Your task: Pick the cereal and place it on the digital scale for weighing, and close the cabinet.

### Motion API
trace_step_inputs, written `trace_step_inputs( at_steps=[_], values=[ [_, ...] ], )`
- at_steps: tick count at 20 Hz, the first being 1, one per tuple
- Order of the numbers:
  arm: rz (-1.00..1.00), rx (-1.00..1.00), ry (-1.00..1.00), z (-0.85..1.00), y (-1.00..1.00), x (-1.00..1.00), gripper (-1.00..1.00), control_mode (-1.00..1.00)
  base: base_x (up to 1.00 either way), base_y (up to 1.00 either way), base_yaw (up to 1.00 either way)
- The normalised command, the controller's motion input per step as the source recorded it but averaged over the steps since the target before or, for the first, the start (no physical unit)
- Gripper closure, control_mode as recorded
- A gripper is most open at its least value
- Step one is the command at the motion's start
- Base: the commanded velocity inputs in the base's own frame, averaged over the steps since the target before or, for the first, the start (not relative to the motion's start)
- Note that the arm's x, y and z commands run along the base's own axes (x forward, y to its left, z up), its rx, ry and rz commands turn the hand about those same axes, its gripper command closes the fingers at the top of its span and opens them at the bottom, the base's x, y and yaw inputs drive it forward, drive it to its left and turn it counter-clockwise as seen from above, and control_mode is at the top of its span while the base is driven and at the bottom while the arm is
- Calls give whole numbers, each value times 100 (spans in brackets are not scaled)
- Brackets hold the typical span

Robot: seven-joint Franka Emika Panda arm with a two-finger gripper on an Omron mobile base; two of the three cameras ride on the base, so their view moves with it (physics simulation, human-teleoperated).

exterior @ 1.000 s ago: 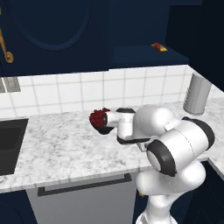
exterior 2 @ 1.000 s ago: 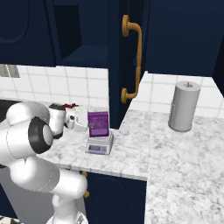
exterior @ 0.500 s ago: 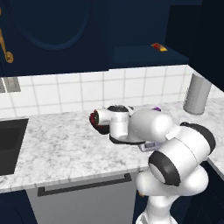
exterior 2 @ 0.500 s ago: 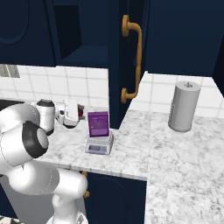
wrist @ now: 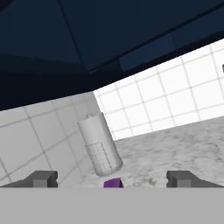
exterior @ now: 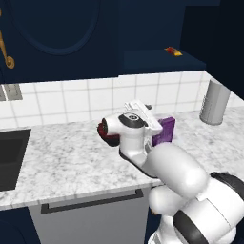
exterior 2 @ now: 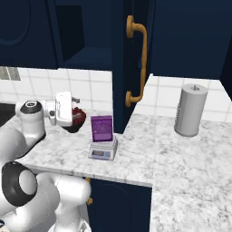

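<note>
Cereal point(exterior 2: 102, 128) upright on digital scale point(exterior 2: 103, 149), placement done. Gripper point(wrist: 112, 179) jaws wide apart, empty, backed farther off box than 1 s ago, beside fruit bowl point(exterior 2: 77, 119). Cabinet point(exterior 2: 120, 68) door open; closing remains.

Purple cereal point(exterior: 164, 130) upright on digital scale, partly hidden behind arm w/ end effector point(exterior: 145, 116). Red-fruit bowl point(exterior: 106, 135) just left of arm; grey canister point(exterior: 215, 102) far right.
</note>
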Motion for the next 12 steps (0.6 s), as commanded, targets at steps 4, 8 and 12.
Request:
trace_step_inputs(
  at_steps=[4, 8, 12],
  values=[
    [0, 8, 3, 43, -43, -90, -100, -100, 0, 0, 0],
    [0, 15, 0, 73, -52, -97, -100, -100, 0, 0, 0],
    [0, 24, 0, 37, -45, -100, -100, -100, 0, 0, 0]
  ],
)
